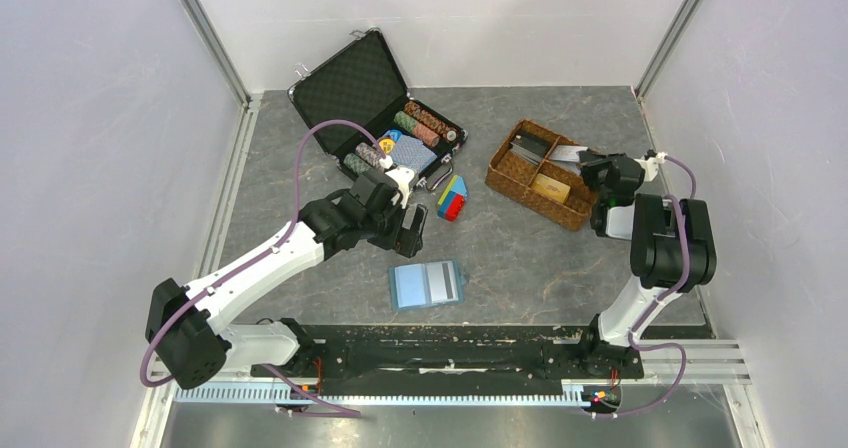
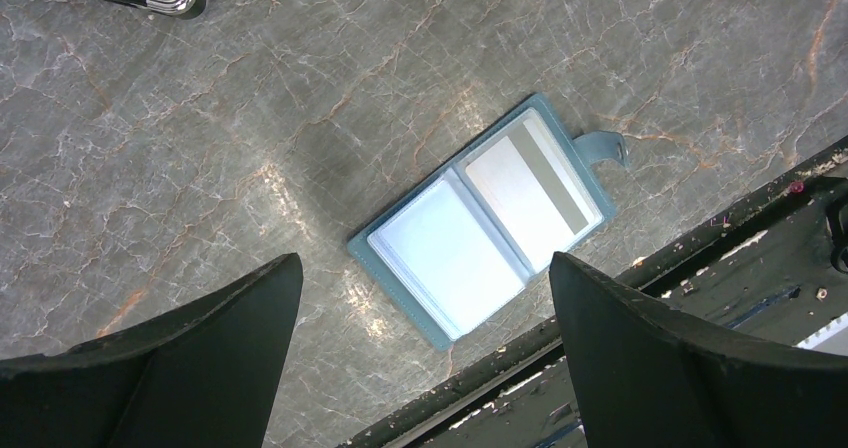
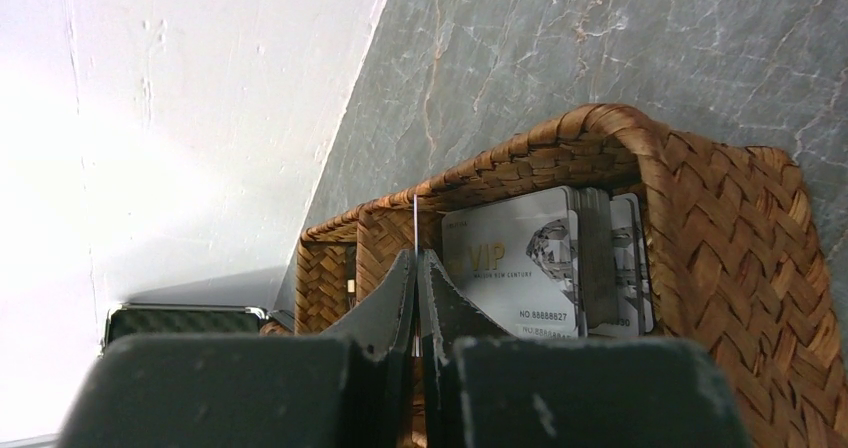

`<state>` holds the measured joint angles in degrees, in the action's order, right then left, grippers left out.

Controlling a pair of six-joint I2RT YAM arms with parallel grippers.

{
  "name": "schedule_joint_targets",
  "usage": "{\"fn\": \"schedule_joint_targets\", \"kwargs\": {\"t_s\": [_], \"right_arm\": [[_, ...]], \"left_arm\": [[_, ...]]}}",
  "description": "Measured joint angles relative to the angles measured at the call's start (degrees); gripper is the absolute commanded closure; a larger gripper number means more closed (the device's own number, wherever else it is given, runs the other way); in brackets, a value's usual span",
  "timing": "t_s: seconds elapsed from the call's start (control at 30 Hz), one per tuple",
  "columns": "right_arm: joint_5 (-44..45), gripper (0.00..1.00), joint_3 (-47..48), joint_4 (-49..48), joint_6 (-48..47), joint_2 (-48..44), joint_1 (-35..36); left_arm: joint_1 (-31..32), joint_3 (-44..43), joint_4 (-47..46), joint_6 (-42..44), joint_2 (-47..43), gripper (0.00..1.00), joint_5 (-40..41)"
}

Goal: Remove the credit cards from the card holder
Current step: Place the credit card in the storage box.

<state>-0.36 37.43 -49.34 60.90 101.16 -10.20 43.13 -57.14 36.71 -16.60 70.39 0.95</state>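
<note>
Left claw [image 2: 422, 263]: spread wide and holding nothing, hanging over the table [image 2: 200, 118].
Wallet [image 2: 440, 258]: straight below the left claw, framed between its two fingers. It lies open and flat, and nothing pins it down.
Striped card [image 2: 535, 178]: sits in the wallet pocket nearer the claw's right-hand finger. The pocket directly under the claw shows only glare. It looks empty, but that cannot be confirmed.
Right claw [image 3: 416, 260]: closed on a thin card [image 3: 415, 218], seen edge-on as a pale line rising from between the fingertips.
Basket [image 3: 740, 238]: just below and beyond the right claw. Silver cards [image 3: 515, 263] lie flat inside it, just right of the held card.
Progress (judged): one card is on its way to the basket and at least one has yet to leave the wallet.
Risk, wallet drags: pulling on the striped card could lift or slide the whole wallet, since it is light and the right claw is well away.
Risk, missed edge: the card lies flush under a clear sleeve, so broad fingertips may skid on the plastic instead of catching the card.
Risk, wallet lost: the black rail [image 2: 760, 258] runs close beside the wallet, and a sideways shove could push it over the table edge.
Risk, stray drop: the held card is pinched only at the tips, and released off-centre it could tip outside the rim.
</note>
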Motion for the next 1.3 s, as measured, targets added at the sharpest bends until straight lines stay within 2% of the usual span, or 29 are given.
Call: {"fn": "schedule_joint_targets", "kwargs": {"t_s": [0.13, 0.3, 0.67, 1.3], "right_arm": [[0.98, 0.99, 0.37, -0.55, 0.2, 0.7, 0.52], [2.05, 0.87, 1.05, -0.55, 0.37, 1.25, 0.81], [2.84, 0.74, 4.61, 4.28, -0.94, 1.92, 1.05], [4.9, 0.62, 10.34, 18.86, -7.41, 0.35, 1.09]], "left_arm": [[0.0, 0.0, 0.0, 0.0, -0.02, 0.0, 0.02], [0.0, 0.0, 0.02, 0.0, -0.04, 0.0, 0.07], [0.0, 0.0, 0.02, 0.02, -0.04, 0.0, 0.39], [0.0, 0.02, 0.02, 0.02, -0.04, 0.0, 0.44]]}}
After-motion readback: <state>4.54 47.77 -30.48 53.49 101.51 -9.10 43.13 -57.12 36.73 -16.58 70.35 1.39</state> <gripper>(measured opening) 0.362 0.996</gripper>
